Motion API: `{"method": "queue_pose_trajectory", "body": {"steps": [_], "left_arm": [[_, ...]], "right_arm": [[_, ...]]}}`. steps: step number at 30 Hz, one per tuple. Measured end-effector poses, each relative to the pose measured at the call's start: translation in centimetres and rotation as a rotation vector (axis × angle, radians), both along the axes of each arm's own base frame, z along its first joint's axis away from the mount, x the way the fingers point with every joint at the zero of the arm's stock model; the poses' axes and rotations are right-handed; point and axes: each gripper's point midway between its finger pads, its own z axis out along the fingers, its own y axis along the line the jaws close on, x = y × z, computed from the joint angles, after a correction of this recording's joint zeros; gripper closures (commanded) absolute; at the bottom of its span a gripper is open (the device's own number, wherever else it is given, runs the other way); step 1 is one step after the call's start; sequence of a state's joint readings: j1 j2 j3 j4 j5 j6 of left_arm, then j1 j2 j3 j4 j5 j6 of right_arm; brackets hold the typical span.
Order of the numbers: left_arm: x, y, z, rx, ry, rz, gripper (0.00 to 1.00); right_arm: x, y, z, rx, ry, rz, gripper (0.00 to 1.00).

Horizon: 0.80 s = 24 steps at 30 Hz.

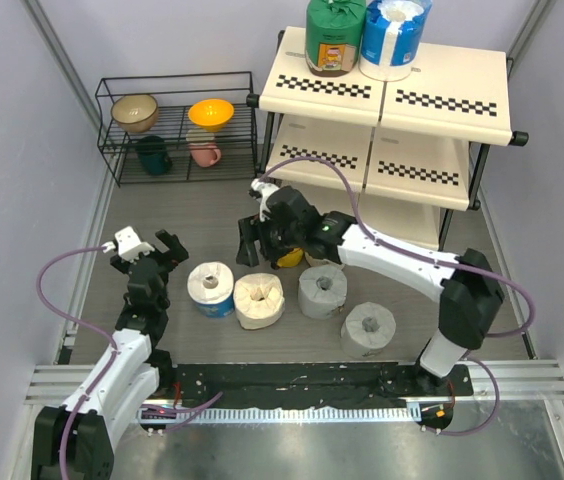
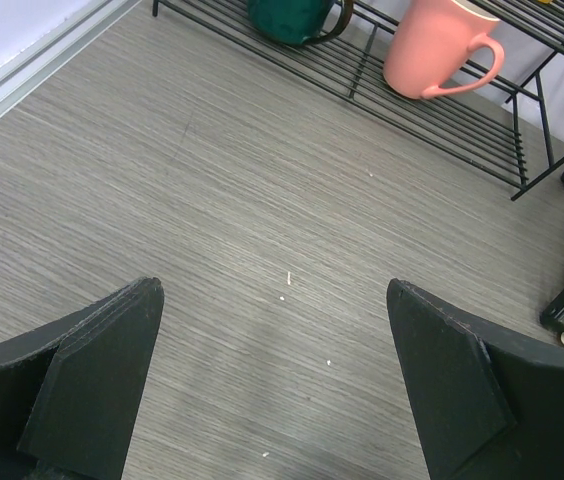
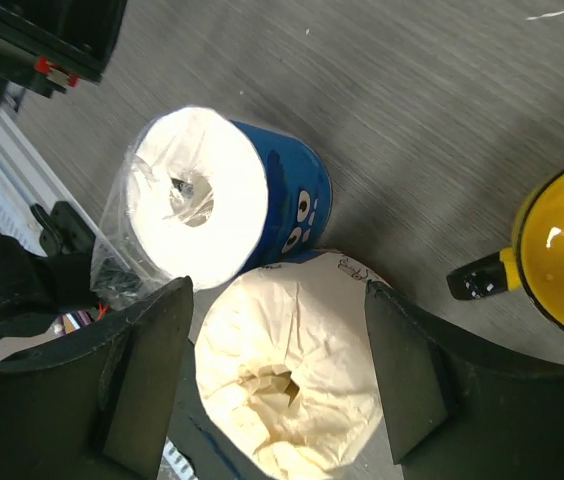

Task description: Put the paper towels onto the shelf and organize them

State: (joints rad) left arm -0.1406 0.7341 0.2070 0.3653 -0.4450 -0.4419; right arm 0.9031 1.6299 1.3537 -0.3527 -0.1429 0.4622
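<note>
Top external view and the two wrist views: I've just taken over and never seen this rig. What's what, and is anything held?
A left arm and a right arm, both robots, are bolted at the near edge of the table. The top view looks down from behind them; each wrist view looks along that arm's own black fingers. The left gripper is open over bare table, holding nothing. The right gripper is open too, above a cream roll beside a blue-and-white roll, a yellow cup nearby. A grey-white roll and a second grey-white roll also stand on the table. A green roll and a second blue-and-white roll stand on top of the shelf.
</note>
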Motion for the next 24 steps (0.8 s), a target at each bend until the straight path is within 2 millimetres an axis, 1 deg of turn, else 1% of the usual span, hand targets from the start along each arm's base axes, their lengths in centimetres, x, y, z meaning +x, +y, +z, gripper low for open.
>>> {"method": "queue_pose_trajectory", "body": {"steps": [2,5,10,15,19,24], "left_arm": [[0.0,0.0,0.0,0.0,0.001,0.0,0.0],[0.0,0.0,0.0,0.0,0.001,0.0,0.0],[0.0,0.0,0.0,0.0,0.001,0.0,0.0],[0.0,0.0,0.0,0.0,0.001,0.0,0.0],[0.0,0.0,0.0,0.0,0.001,0.0,0.0],[0.0,0.0,0.0,0.0,0.001,0.0,0.0]], "right_arm": [[-0.4,0.8,-1.4,-0.031,0.026,0.037,0.24],[-0.8,2.2,-2.4,-0.052,0.039,0.086,0.22],[-2.1,4.1,-3.3,-0.061,0.052,0.152,0.15],[-3.2,5.7,-4.3,-0.071,0.068,0.199,0.14],[-3.3,6.9,-5.4,-0.101,0.064,0.214,0.14],[-3.2,7.7,-6.7,-0.149,0.054,0.203,0.14]]}}
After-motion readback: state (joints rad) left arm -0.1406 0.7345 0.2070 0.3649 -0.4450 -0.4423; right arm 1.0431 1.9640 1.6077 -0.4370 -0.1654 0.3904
